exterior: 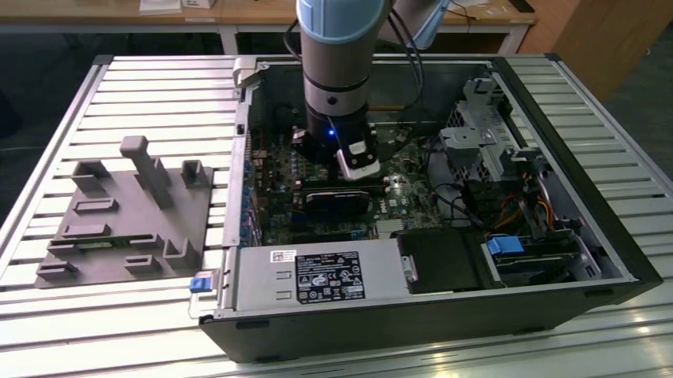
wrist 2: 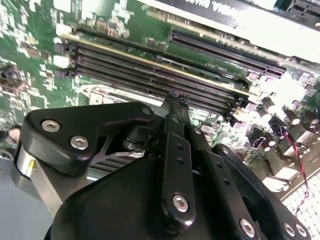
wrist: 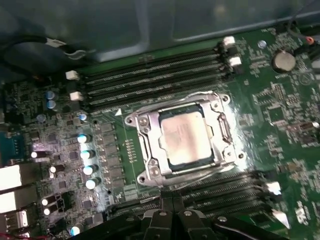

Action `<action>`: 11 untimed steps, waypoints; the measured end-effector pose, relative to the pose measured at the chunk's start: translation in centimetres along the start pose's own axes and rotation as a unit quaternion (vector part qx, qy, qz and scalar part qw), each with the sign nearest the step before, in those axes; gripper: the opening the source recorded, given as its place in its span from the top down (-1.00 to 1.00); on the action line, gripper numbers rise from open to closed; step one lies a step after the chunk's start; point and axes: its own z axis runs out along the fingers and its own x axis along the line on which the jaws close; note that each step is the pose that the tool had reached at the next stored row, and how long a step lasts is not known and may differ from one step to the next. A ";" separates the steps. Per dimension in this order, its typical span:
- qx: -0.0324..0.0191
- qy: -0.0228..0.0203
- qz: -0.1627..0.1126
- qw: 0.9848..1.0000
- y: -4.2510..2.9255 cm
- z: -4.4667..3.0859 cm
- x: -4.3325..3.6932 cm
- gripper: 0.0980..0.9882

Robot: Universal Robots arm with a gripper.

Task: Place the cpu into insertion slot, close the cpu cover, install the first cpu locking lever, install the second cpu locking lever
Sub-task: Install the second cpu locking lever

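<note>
Gripper [wrist 2: 172,100] sat low inside the open computer case [exterior: 589,260], over the green motherboard [wrist: 280,115], jaws pressed together with nothing between them, tips just past the socket toward the long memory slots [wrist 2: 150,67]. In the first wrist view the cpu [wrist: 184,136] lay seated in the insertion slot [wrist: 221,131], dull silvery top showing through the window of the cpu cover [wrist: 150,131], which lay flat over the socket, so placing and closing looked done. Thin wire levers [wrist: 200,176] ran along the socket edges; whether either was hooked under its catch I couldn't tell. Risks from here, as a judgement: tips were close to the socket, so a skewed push on a lever could slip off the thin wire and scrape the board or clip the capacitors [wrist: 86,152] beside the socket; pressing with the cover not fully seated could stress the chip. Grey fixture plate [exterior: 126,213] lay outside the case, well apart from the socket.
</note>
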 end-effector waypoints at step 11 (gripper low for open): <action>-0.028 0.010 -0.021 0.999 -0.63 0.81 0.45 0.99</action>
